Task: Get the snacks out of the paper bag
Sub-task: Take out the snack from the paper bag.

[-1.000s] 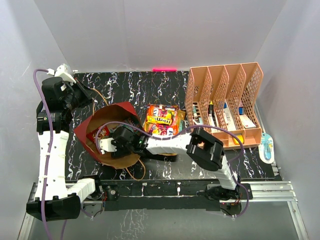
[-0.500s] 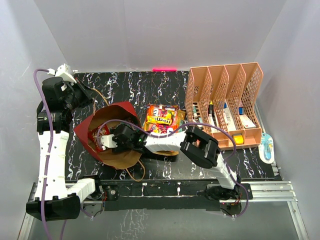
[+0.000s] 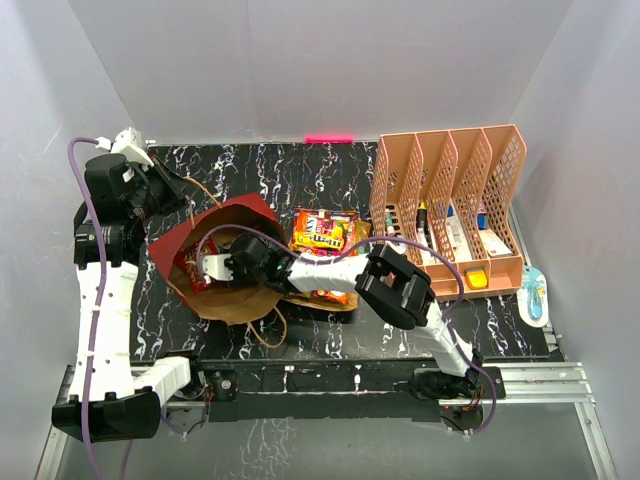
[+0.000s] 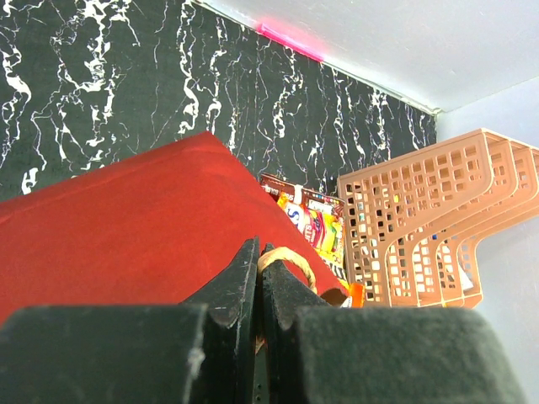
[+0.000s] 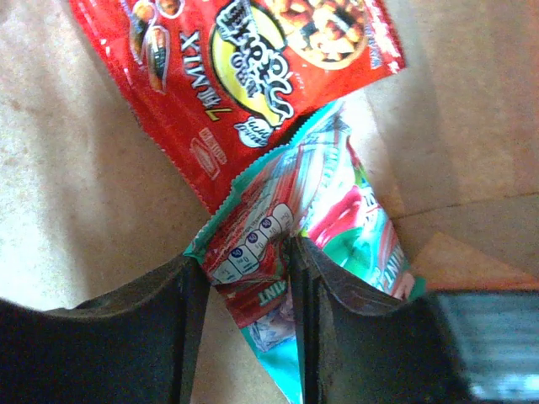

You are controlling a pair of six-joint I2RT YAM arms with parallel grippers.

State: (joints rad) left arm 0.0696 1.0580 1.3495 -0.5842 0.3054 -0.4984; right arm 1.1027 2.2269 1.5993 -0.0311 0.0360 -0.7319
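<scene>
The paper bag (image 3: 165, 252), red outside and kraft inside, lies tilted open at the left of the table. My left gripper (image 3: 176, 190) is shut on its brown cord handle (image 4: 291, 260), with the bag's red wall (image 4: 126, 227) just below the fingers (image 4: 240, 278). My right gripper (image 3: 207, 267) reaches inside the bag. In the right wrist view its jaws (image 5: 244, 269) stand open astride a teal packet (image 5: 282, 240), with a red mix packet (image 5: 236, 59) lying beyond it on the kraft floor. Several snack packets (image 3: 322, 236) lie in a pile right of the bag.
A pink mesh desk organiser (image 3: 450, 200) with stationery stands at the back right; it also shows in the left wrist view (image 4: 421, 227). A blue-and-white item (image 3: 533, 295) lies off the mat at the far right. The bag's second cord handle (image 3: 268, 338) trails near the front edge.
My right gripper has pushed further back and deeper into the bag. The bag's mouth has shifted and tilted a little. The left gripper has kept its hold on the handle.
</scene>
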